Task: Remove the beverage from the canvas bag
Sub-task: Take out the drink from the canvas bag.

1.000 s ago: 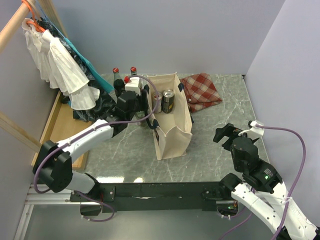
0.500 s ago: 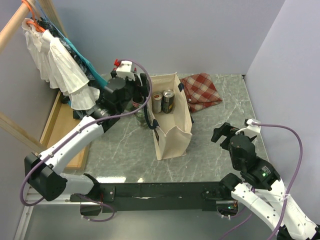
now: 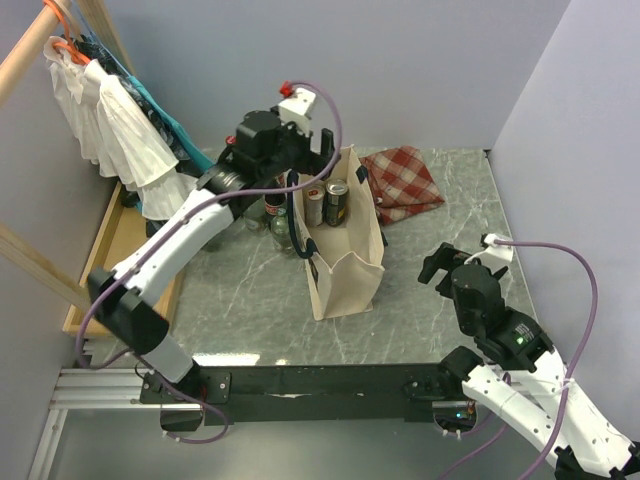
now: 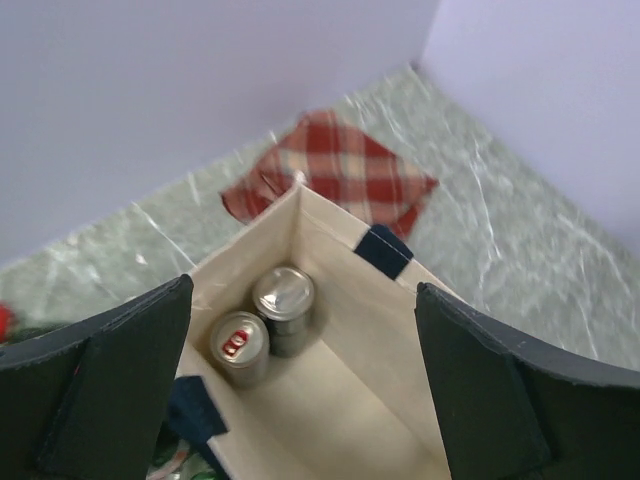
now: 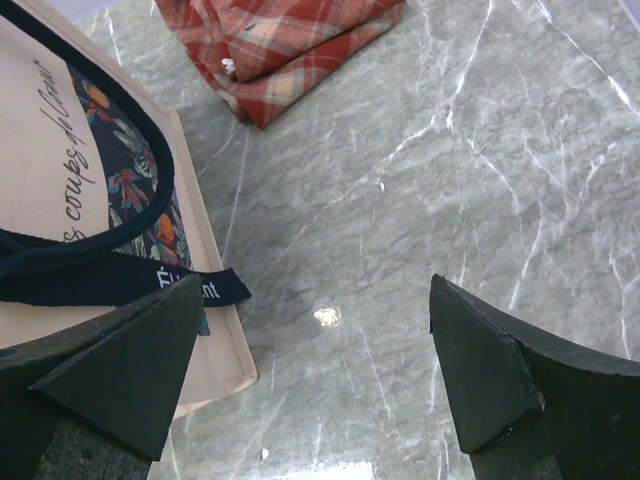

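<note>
Left tool (image 4: 302,288) gapes wide above the canvas bag (image 4: 345,400), seemingly touching nothing.

Left fingers (image 4: 110,385), right fingers (image 5: 105,365) wide apart.

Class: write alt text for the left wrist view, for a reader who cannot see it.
Two drink cans stand side by side inside an open canvas bag, seen from above between two spread dark fingers. A red checked cloth lies beyond.

Bright, even light, soft shadows. A small glare spot marks the table (image 5: 327,316); the left wrist view looks slightly blurred.
</note>
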Robot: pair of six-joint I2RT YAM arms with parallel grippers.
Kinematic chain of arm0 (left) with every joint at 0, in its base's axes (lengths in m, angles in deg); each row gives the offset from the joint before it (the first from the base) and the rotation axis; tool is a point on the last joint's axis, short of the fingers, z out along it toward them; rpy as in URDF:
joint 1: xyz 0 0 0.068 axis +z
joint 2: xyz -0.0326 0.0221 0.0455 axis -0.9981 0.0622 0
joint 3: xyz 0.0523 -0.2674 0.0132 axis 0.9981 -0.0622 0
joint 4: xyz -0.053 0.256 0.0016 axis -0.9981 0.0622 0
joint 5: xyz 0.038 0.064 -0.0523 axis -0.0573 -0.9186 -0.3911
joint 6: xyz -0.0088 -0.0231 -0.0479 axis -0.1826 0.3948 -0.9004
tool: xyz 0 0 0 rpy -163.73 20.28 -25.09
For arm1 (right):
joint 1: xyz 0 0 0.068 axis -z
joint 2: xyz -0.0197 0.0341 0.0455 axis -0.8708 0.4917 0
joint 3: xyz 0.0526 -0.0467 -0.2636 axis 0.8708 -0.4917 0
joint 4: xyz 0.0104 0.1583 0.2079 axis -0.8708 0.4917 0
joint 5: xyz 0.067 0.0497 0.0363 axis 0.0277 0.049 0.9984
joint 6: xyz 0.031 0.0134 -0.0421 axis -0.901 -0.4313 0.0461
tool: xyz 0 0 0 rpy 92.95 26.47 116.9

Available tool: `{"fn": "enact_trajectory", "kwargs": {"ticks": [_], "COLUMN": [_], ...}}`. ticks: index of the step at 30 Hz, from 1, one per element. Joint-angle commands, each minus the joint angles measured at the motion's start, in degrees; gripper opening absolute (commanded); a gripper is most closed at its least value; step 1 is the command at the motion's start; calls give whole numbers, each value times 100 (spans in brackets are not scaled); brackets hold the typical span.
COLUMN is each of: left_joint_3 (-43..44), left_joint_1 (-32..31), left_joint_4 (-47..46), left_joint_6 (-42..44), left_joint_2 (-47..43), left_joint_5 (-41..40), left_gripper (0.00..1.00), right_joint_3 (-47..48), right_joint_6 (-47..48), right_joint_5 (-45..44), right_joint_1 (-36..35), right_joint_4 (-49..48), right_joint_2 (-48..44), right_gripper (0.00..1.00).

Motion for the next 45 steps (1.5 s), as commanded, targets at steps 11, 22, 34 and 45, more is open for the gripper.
{"fn": "enact_trajectory", "kwargs": {"ticks": [11, 22, 34, 45], "left_joint_3": [1506, 1102, 1725, 1568], "left_joint_1": [-5, 66, 127, 154], "left_joint_4": [1027, 720, 1098, 957], "left_joint_6": [500, 8, -44, -62], "left_joint_2": [1248, 1670, 2488, 2610], "left_joint_5": [1206, 1189, 1260, 926], "left_gripper": [96, 96, 99, 99], "right_joint_3": [-10, -45, -36, -10], "right_joint_6": [-53, -53, -184, -176], "right_joint_5": [-153, -101, -346, -311], "right_joint_1": [-33, -33, -33, -33], "right_joint_4": [-128, -171, -66, -57], "right_joint_2": [-190, -437, -472, -305], "right_gripper": [100, 100, 100, 100]}}
